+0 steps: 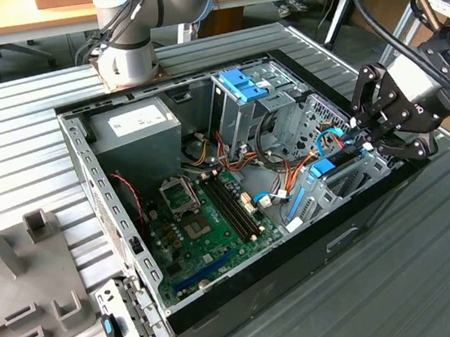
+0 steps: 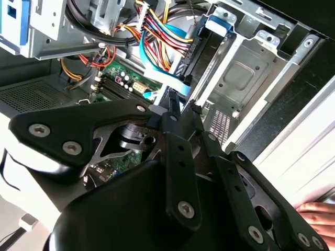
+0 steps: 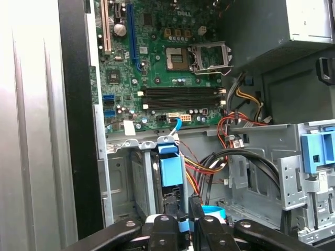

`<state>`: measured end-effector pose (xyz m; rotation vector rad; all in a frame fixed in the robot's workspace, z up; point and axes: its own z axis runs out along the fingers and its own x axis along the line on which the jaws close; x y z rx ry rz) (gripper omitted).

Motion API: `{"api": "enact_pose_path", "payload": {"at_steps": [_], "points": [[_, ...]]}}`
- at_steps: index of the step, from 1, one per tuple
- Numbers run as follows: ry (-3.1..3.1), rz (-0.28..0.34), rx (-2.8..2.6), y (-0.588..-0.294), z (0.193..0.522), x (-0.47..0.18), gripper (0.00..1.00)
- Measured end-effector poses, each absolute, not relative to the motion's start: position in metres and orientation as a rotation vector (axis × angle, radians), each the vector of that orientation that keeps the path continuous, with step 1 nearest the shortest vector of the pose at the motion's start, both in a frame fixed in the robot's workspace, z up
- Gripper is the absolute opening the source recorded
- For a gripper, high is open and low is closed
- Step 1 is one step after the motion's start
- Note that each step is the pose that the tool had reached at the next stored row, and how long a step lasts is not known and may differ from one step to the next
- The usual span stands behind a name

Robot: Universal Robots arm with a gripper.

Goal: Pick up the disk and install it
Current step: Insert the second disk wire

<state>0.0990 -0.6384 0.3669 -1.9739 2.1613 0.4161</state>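
1 arm with 1 gripper (image 1: 366, 136) works over 1 open computer case (image 1: 86, 177) lying on a ribbed metal table (image 1: 435, 274). The gripper hangs at the case's corner on the exterior view's right, just above the drive bay (image 1: 350, 182) there. It is parted a little.

1 disk (image 1: 327, 165) stands on edge inside that bay, seen edge-on with its blue plastic uppermost. In the first wrist view the disk (image 3: 170, 167) sits directly ahead of the gripper (image 3: 181, 222), close to it. A bundle of coloured wires (image 2: 159, 34) and 1 pale blue flat cable (image 2: 162, 83) run beside it in the second wrist view.

Inside the case lie 1 green motherboard (image 1: 209, 236), 1 grey power-supply box (image 1: 134, 130) with a white sticker, and 1 metal cage (image 1: 239, 113) topped by 1 blue latch (image 1: 241, 84).

1 hand (image 2: 316, 212) rests outside the case wall in the second wrist view.

1 grey fixture (image 1: 16, 276) sits on the table at the exterior view's left.
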Motion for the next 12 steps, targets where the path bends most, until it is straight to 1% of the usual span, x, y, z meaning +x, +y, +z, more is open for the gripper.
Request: {"api": "enact_pose_path", "payload": {"at_steps": [3, 12], "points": [[2.157, 0.422, -1.971, -0.6395, 0.3616, 0.099, 0.24], [2.157, 0.423, -1.97, -0.6395, 0.3612, 0.099, 0.24]]}}
